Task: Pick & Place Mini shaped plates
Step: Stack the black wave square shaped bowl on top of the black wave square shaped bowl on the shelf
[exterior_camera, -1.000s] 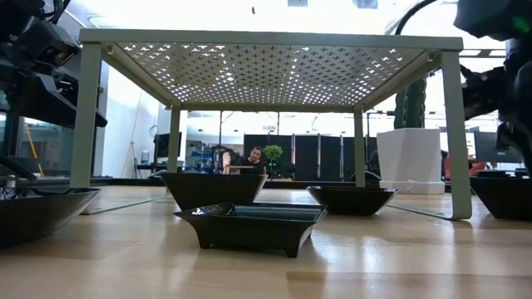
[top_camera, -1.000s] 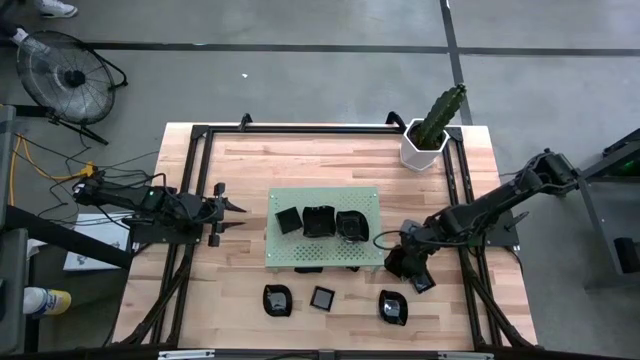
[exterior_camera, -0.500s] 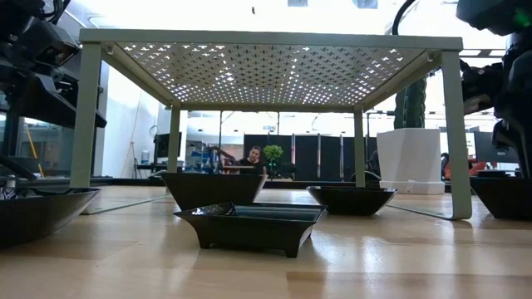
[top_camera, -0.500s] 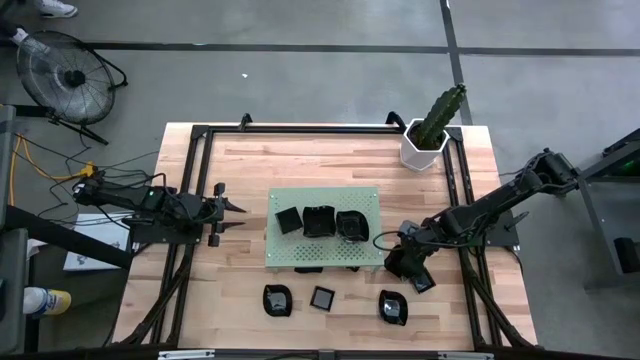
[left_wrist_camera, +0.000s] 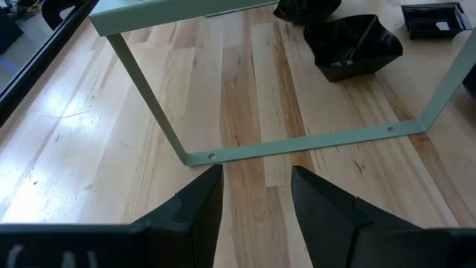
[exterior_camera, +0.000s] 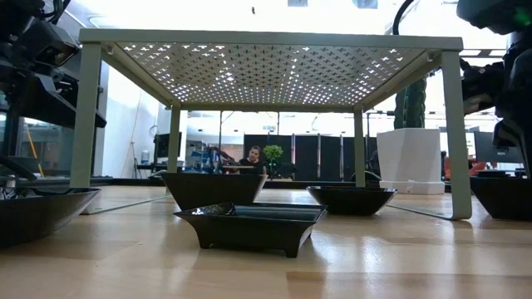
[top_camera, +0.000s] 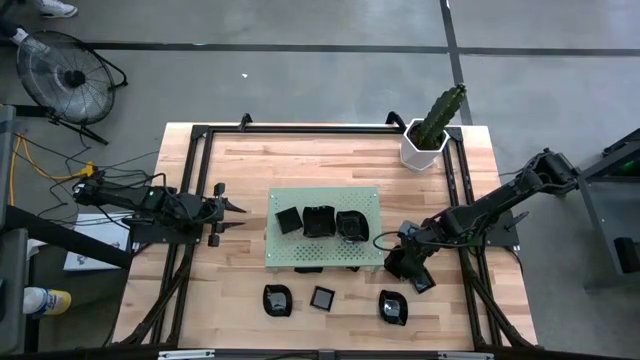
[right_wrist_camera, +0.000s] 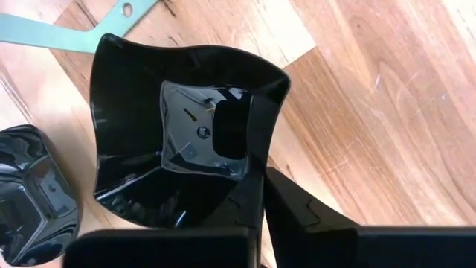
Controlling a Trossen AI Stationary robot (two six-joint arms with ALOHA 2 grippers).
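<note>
Right gripper [top_camera: 400, 262] is sitting low at the lower right of the high view, just beside the right edge of the green perforated board [top_camera: 324, 252]. Its two fingers [right_wrist_camera: 279, 195] are closed together on the rim of a glossy black dish with wavy edges [right_wrist_camera: 178, 130]: in the right wrist view one finger is lying inside the dish and the other outside, with the wall pinched between them. This dish is resting on the wooden table [top_camera: 250, 170], and a second black dish [right_wrist_camera: 30, 193] is lying just beside it at the left edge of that view.

Left gripper [top_camera: 228, 213] is waiting at the middle left of the high view, well apart from the board. Its fingers [left_wrist_camera: 201, 201] are standing apart with only bare wood between them, so it is holding nothing; they are pointing toward a green leg frame [left_wrist_camera: 297, 145] of the board.

Three mini shaped plates [top_camera: 318, 221] are sitting in a row on top of the board. Three more are lying on the table near the bottom of the high view: one round [top_camera: 277, 298], one small and square [top_camera: 322, 297], one further right [top_camera: 393, 307]. A white hexagonal pot with a cactus [top_camera: 425, 140] is standing at the upper right corner of the table.
</note>
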